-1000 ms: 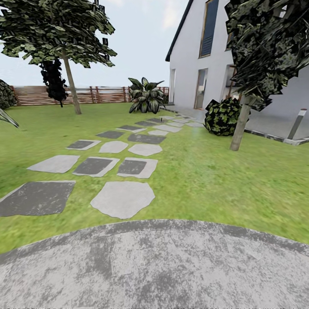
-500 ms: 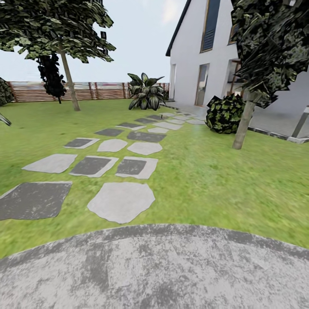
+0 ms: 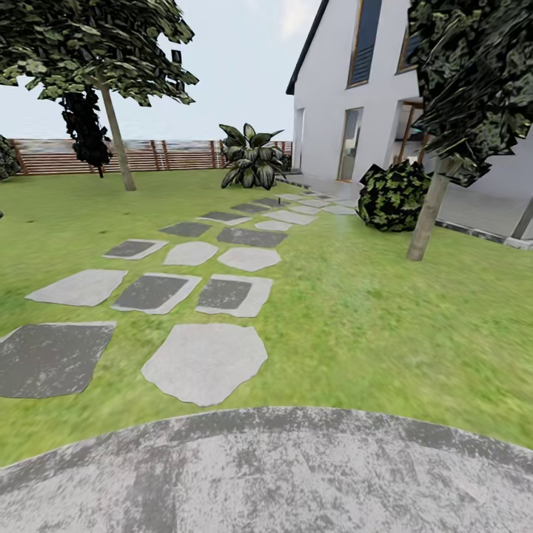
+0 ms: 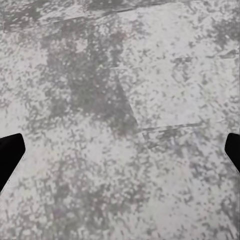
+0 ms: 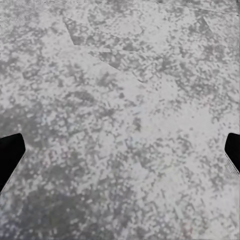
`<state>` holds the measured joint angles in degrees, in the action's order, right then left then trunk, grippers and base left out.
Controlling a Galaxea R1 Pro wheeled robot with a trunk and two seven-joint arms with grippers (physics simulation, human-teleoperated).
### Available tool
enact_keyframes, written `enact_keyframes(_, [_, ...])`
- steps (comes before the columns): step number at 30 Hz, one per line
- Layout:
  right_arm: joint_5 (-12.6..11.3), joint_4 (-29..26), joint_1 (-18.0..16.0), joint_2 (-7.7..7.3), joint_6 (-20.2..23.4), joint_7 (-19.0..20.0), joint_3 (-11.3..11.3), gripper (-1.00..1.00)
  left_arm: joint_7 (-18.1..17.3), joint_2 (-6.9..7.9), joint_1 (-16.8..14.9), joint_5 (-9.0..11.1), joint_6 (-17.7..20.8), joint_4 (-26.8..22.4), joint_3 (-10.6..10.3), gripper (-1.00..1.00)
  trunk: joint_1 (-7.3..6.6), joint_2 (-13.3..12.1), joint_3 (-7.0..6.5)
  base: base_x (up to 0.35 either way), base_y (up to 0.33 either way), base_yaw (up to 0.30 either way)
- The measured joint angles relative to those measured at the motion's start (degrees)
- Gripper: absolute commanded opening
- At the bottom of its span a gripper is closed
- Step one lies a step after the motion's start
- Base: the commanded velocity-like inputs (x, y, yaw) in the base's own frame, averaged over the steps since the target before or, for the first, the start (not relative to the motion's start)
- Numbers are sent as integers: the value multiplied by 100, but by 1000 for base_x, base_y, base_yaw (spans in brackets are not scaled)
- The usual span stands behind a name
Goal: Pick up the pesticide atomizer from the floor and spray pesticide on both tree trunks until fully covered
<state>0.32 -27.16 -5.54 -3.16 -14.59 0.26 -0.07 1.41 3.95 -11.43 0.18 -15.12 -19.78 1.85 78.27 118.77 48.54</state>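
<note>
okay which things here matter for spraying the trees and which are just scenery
For the job:
left tree
right tree
grass

Just scenery:
stepping stones
fence
house
round bush
leafy plant
grey paving

Head cam fwd; wrists over paving [image 3: 281, 474].

Stepping stones [image 3: 203, 361] cross the lawn [image 3: 355, 326] beyond the paved circle [image 3: 266, 474]. One tree [image 3: 118, 148] stands far left before the fence [image 3: 178, 155]. Another tree [image 3: 429, 218] stands right, beside a bush [image 3: 392, 196].

Stone, grass and timber, all matt

Mottled grey paved circle [image 3: 281, 474] looks rough; stepping stones [image 3: 207, 361] flat, matt stone; fence [image 3: 178, 155] brown slatted wood; house wall [image 3: 326, 96] smooth white.
</note>
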Motion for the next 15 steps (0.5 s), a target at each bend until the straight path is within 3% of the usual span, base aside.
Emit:
enact_keyframes(8, [3, 0, 0, 0, 0, 0, 16, 100, 0, 26, 0, 0, 4, 0, 0, 100, 0, 0, 0, 333, 68, 17])
enact_keyframes(15, [3, 0, 0, 0, 0, 0, 11, 100, 0, 27, 0, 0, 9, 0, 0, 100, 0, 0, 2, 310, 196, 191])
